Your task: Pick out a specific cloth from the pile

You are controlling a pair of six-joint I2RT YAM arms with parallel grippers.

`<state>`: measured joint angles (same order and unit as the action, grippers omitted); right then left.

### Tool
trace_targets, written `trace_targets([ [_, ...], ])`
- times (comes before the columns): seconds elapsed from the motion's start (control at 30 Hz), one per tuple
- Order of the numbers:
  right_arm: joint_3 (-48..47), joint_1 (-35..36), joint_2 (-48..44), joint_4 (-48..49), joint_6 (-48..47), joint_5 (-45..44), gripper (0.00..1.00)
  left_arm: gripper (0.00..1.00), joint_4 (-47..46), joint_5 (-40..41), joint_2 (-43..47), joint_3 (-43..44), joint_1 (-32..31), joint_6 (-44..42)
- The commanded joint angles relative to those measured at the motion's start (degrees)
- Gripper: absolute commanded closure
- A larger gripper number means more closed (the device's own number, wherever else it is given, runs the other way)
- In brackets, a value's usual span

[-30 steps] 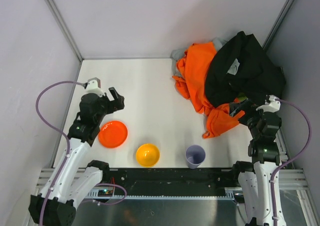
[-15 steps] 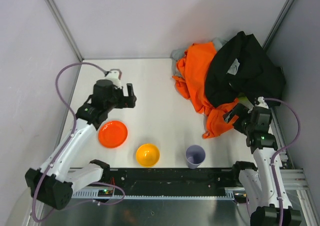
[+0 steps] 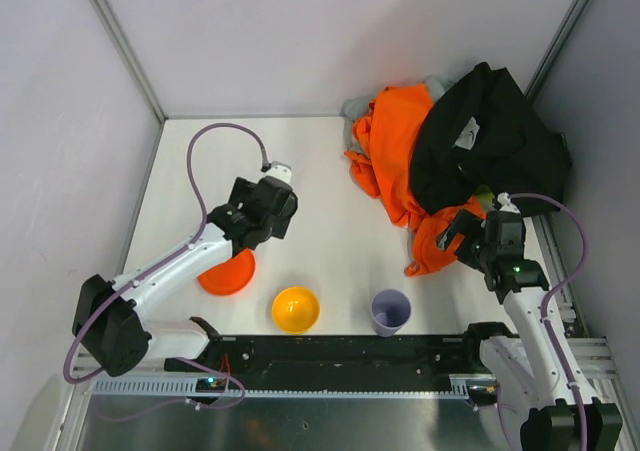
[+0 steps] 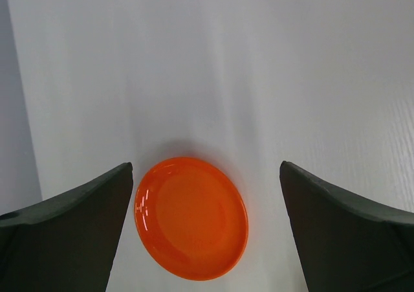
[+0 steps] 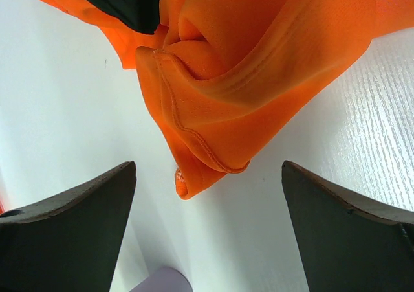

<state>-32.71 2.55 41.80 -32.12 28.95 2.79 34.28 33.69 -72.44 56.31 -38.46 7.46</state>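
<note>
1. Approach step: the right gripper, fingers spread and empty, hangs at the near fringe of the pile in the far right corner.
2. The cloth shows only as a green sliver under the black garment.
3. Next, likely: lower onto the orange folds and grip them.
4. Left gripper — spread, over a plate.

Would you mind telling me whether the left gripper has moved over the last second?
Yes: in the top view the left gripper has swung rightward, now over the orange plate.
</note>
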Motion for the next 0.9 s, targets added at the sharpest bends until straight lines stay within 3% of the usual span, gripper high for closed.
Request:
trace_targets([
  [0.0,-3.0,0.7,1.2,0.0,1.4,-1.4,0.01,0.0,-0.8,5.6,1.8,0.0,-0.1,0.0],
  [0.27,-1.8,0.8,6.4,1.0,3.8,0.0,0.01,0.01,-3.4,-6.3,5.9,-1.0,0.0,1.0],
  [0.87,4.9,0.0,16.9,10.5,9.9,1.2,0.01,0.0,-6.2,-7.6,11.9,-3.6,0.1,1.0],
])
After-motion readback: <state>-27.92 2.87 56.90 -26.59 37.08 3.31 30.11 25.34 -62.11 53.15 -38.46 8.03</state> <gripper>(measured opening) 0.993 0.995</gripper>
